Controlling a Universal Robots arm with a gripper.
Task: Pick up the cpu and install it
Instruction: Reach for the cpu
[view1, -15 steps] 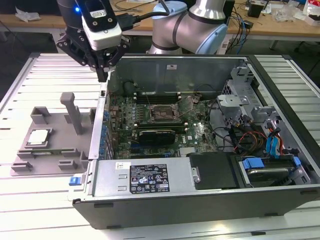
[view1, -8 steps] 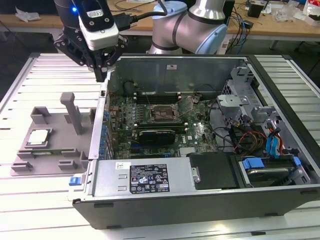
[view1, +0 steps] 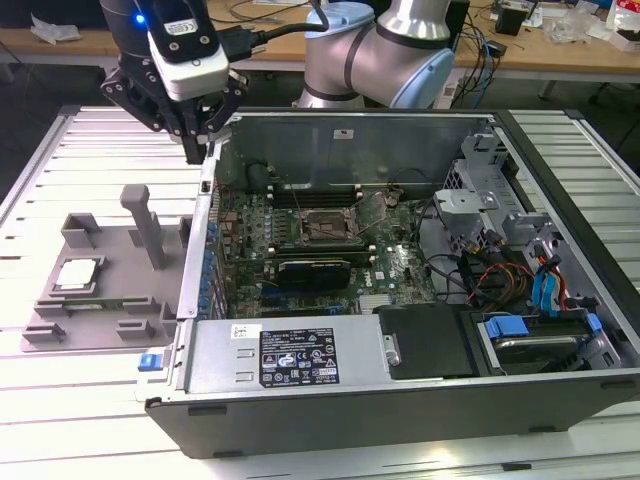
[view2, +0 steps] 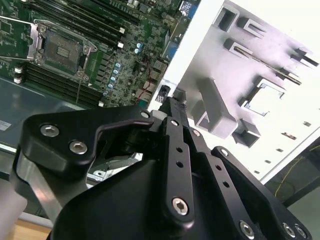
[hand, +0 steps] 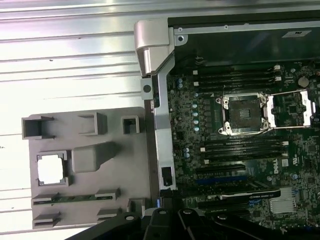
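Desk (view1: 70, 420): pale slatted metal carrying an open computer case and a grey tray.
Computer case (view1: 400, 405): lies with its lid off. The power supply (view1: 290, 355) runs along the near wall and the green motherboard (view1: 395, 262) lies beyond it.
Tray (view1: 110, 300) (hand: 127, 165): just beside the case wall, on the exterior view's left, with raised blocks and an upright post (view1: 145, 225).
Cpu (view1: 78, 275) (hand: 51, 168): sits flat in a square recess toward the tray's left side, silvery top up, well apart from the tool.
Socket (view1: 322, 228) (hand: 245, 112): mid-motherboard, its dark centre bare and its metal bracket swung open.
Tool (view1: 193, 145) (view2: 169, 102): hangs above the case's far-left corner, near the top of the wall, fingers pressed together and gripping nothing.
Arm (view1: 390, 50): silver and blue, at the far side behind the case.
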